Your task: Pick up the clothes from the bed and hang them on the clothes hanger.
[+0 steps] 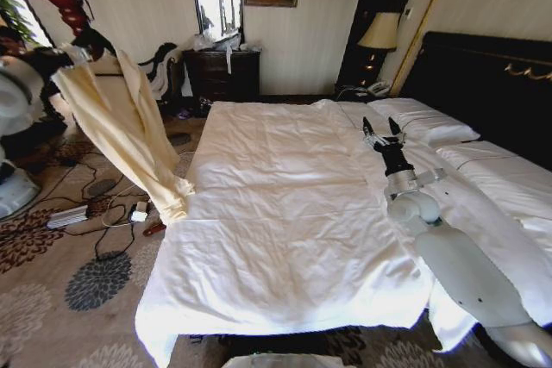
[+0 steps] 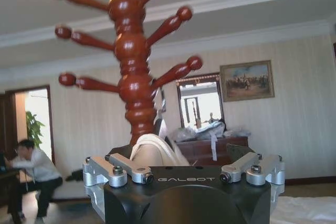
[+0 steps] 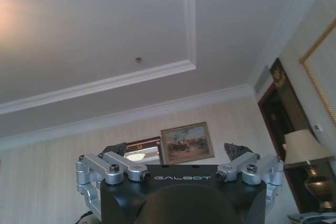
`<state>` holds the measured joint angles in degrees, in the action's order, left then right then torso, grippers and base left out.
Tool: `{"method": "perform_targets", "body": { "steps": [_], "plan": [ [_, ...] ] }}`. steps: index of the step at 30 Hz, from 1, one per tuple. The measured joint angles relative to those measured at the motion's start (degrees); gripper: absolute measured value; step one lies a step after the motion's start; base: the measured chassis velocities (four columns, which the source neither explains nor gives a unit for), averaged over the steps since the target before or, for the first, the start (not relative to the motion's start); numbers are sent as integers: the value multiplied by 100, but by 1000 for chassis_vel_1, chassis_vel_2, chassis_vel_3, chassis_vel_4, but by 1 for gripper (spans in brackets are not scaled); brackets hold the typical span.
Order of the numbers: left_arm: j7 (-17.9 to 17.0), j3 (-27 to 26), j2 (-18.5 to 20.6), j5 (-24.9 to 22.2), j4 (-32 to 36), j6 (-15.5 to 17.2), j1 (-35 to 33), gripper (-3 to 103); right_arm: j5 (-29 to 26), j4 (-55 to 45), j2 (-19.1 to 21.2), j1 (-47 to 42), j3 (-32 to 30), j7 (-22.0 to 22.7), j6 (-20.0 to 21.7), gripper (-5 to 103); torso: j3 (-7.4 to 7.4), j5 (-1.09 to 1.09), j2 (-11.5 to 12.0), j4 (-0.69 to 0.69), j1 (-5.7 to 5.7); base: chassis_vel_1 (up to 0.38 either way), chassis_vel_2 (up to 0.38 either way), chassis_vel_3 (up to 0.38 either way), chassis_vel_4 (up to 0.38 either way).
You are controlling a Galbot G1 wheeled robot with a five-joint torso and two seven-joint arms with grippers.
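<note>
Cream-yellow clothes point(image 1: 121, 127) hang on a red wooden coat stand point(image 2: 131, 61), the left end effector open beside it; right end effector point(image 1: 380, 129) spread wide above the bed point(image 1: 276, 213).

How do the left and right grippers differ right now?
The left gripper is opening to let go of the clothes, raised by the red wooden coat stand; the right gripper is open and holds nothing. The left is off the bed's side over carpet; the right hangs over the bed. Both point upward.

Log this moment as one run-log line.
left pincer: opening to release garment, raised beside wooden coat stand | right pincer: open, idle over bed | hanging: garment on stand
</note>
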<state>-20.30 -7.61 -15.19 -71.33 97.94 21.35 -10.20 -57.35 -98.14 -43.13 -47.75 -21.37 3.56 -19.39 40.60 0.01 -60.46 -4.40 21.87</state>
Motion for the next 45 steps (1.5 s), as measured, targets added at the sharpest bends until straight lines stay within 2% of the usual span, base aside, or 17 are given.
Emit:
{"method": "perform_targets", "body": {
  "steps": [3, 5, 9, 11, 19, 23, 24, 27, 29, 30, 32, 33, 35, 36, 39, 42, 45],
  "plan": [
    [-387, -8, 124, -186, 438, -113, -124, 100, 84, -192, 85, -313, -290, 204, 168, 100, 0, 2, 0, -1, 0, 0, 0, 0, 0],
    [-629, -8, 111, -300, 803, -180, -154, 100, 158, -456, 178, -669, -700, 528, 342, 100, -1, -2, -1, -17, -1, 0, 0, 0, 0],
    [-689, 50, 6, -315, 779, -170, -92, 100, 272, -484, 123, -730, -756, 638, 349, 100, -1, 6, 0, -7, -1, 0, 0, 0, 0],
    [-698, 107, -88, -297, 598, -110, -78, 100, 338, -514, 75, -753, -730, 642, 341, 100, 1, -5, 1, -1, 2, 0, 0, 0, 0],
    [-956, 12, -154, -626, 839, 59, -274, 100, 416, -637, 53, -1084, -922, 580, 289, 100, 1, 3, 1, -9, 2, 0, 0, 0, 0],
    [-1101, -347, -159, -769, 1221, 66, -835, 100, 559, -1094, 24, -2034, -1617, 624, 335, 100, 1, -1, 0, -1, 1, 0, 0, 0, 0],
    [-1236, -628, -172, -790, 1392, 6, -1188, 100, 744, -1281, -40, -2394, -1814, 846, 354, 100, 0, -6, 0, -13, 0, 0, 0, 0, 0],
    [-1464, -1276, -231, -698, 1708, -264, -1922, 100, 1013, -1508, -194, -2764, -1949, 1133, 310, 100, -1, 6, 0, -16, 0, 0, 0, 0, 0],
    [-1776, -2035, -497, -481, 2111, -549, -3169, 100, 1296, -1842, -425, -3129, -2045, 1318, 287, 100, 0, 4, 0, -4, -1, 0, 0, 0, 0],
    [-1911, -2347, -676, -380, 2315, -601, -3766, 100, 1452, -1982, -523, -3265, -2070, 1377, 285, 100, 0, -9, 0, -4, 0, 0, 0, 0, 0],
    [-1966, -2546, -788, -286, 2430, -629, -4139, 100, 1578, -2075, -589, -3362, -2079, 1434, 293, 100, 0, -11, 0, -6, 1, 0, 0, 0, 0],
    [-1976, -2951, -1049, 2, 2637, -705, -4850, 100, 1856, -2254, -733, -3577, -2094, 1576, 357, 100, 0, -6, 0, -5, 1, 0, 0, 0, 0],
    [-1751, -3446, -1465, 511, 2821, -771, -5748, 100, 2208, -2436, -902, -3858, -2101, 1732, 421, 100, -1, 3, -1, -6, -1, 0, 0, 0, 0],
    [-1751, -3446, -1465, 511, 2821, -771, -5748, 100, 2208, -2436, -902, -3858, -2101, 1732, 421, 100, -1, 3, -1, -6, -1, 0, 0, 0, 0],
    [-1167, -3983, -2235, 1510, 3007, -945, -7036, 100, 2660, -2640, -1156, -4267, -2075, 1797, 400, 100, 0, -5, 0, -5, 0, 0, 0, 0, 0],
    [-882, -4111, -2626, 2025, 3129, -1067, -7453, 100, 2888, -2723, -1295, -4434, -2067, 1793, 338, 100, -1, -2, -1, -2, -1, 0, 0, 0, 0],
    [-418, -4118, -3563, 3083, 3441, -1350, -7930, 100, 3370, -2794, -1640, -4669, -2018, 1710, 209, 100, 0, 0, 0, -10, 0, 0, 0, 0, 0]
  ]
}}
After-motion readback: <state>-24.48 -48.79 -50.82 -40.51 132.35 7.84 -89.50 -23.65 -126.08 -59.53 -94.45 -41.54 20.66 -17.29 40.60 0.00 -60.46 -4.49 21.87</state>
